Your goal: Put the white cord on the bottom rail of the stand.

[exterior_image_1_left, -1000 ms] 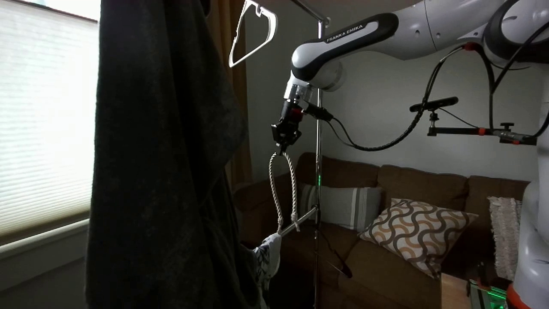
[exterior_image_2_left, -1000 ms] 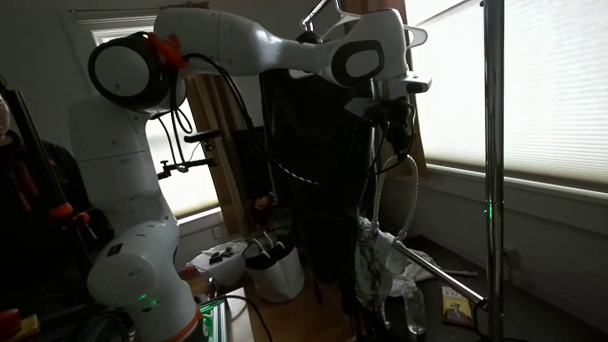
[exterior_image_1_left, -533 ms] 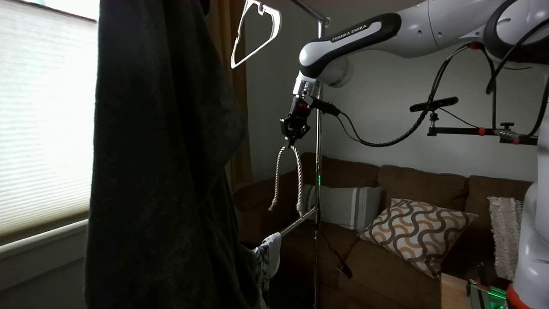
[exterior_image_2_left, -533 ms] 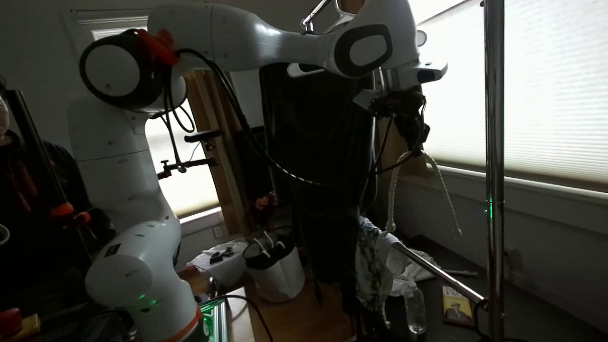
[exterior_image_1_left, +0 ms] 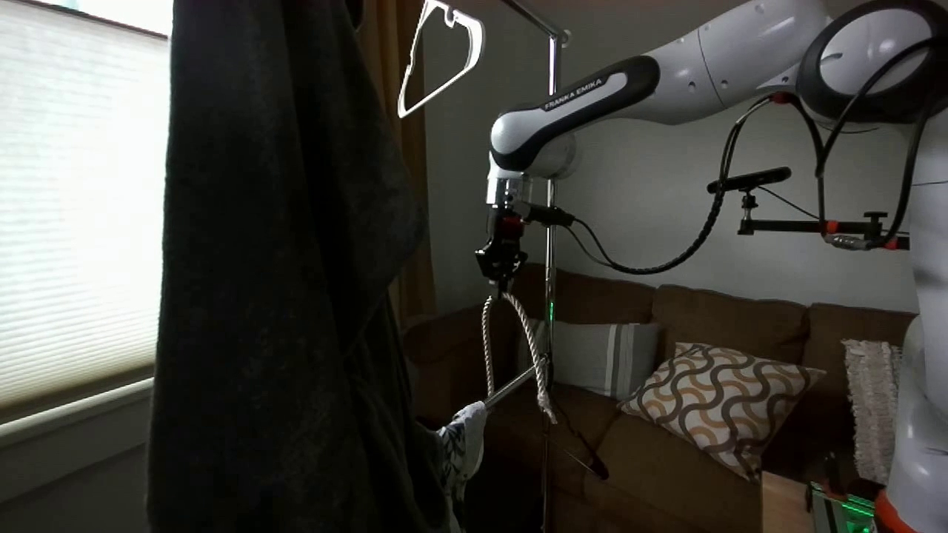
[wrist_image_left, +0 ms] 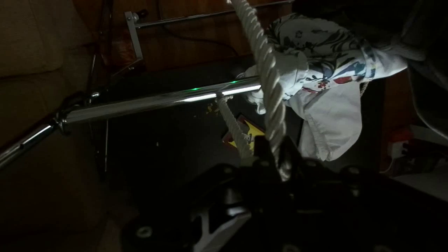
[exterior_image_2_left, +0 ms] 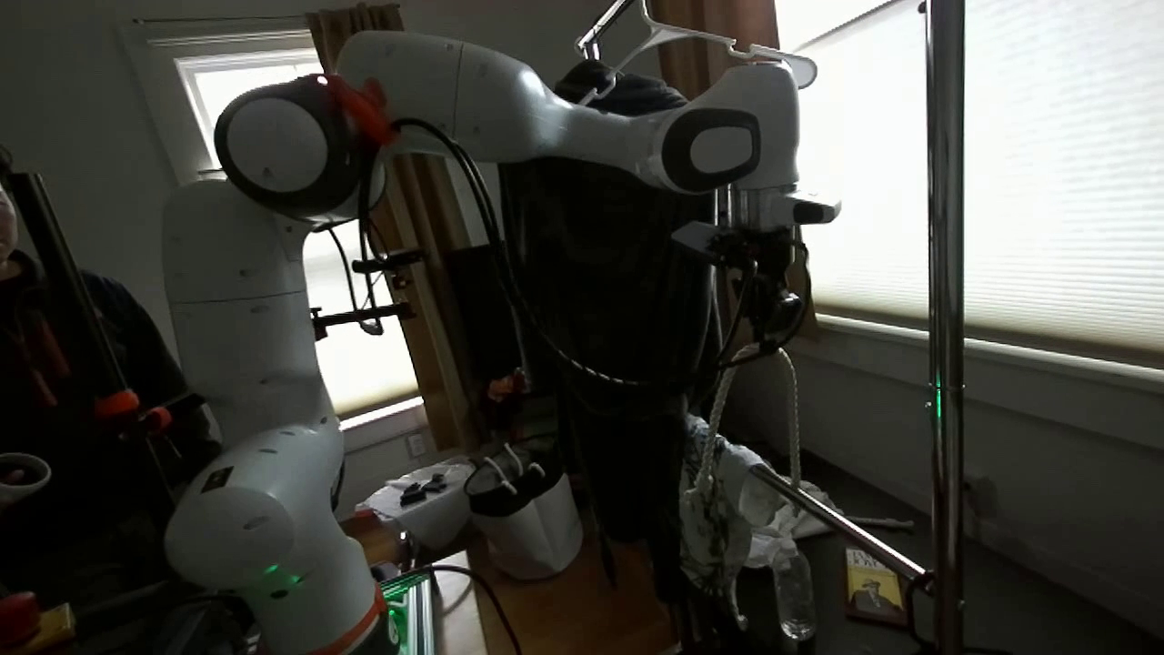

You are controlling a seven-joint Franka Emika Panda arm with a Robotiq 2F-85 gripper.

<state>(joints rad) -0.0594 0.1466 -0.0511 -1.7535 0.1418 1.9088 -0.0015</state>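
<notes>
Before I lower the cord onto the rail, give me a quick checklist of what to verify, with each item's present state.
1. Grip on the cord: ok; the tool is shut on the top of its bend.
2. Height: ok; the tool is higher than the rail in both exterior views.
3. One strand each side of the rail: cannot tell; in the wrist view the near strand crosses in front, but the far strand meets the rail with its end hidden.
4. Cord free of the cloth: cannot tell; they overlap in that exterior view, contact unclear.
5. Bend resting on the rail, ready for release: not ok; it hangs from the tool, above the rail.
</notes>
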